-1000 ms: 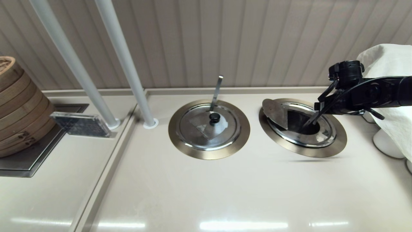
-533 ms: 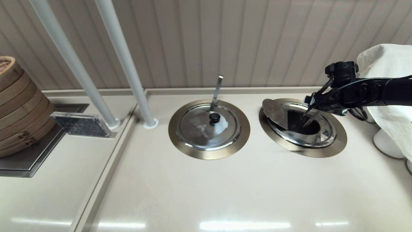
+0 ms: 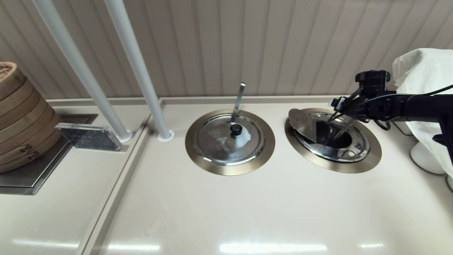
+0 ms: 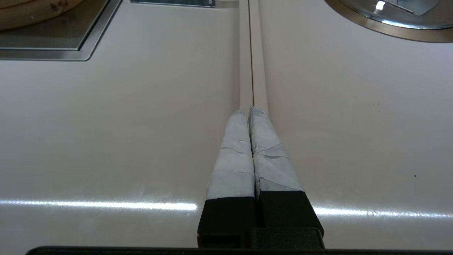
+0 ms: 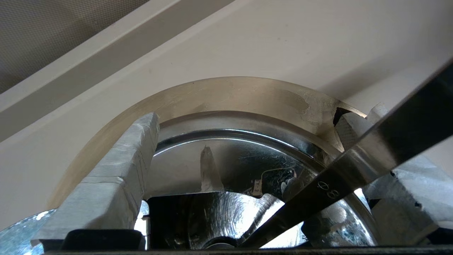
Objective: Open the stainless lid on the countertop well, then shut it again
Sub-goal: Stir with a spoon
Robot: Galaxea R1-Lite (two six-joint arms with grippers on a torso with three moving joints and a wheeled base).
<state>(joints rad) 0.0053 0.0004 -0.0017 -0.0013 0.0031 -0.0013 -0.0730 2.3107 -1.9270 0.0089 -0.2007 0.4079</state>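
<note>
Both fingers spread — right gripper [image 3: 334,108] over the countertop well [image 3: 368,157].

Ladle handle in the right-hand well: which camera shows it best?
The right wrist view: the ladle handle crosses close up between the open right gripper fingers, its stamped marks visible. The head view shows it small, slanting from the countertop well. The left wrist view misses it.

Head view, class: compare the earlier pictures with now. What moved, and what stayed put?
The right gripper moved leftward and toward the back wall over the open countertop well, fingers apart, holding nothing. The stainless lid stayed propped open; the twin lid stayed closed.
</note>
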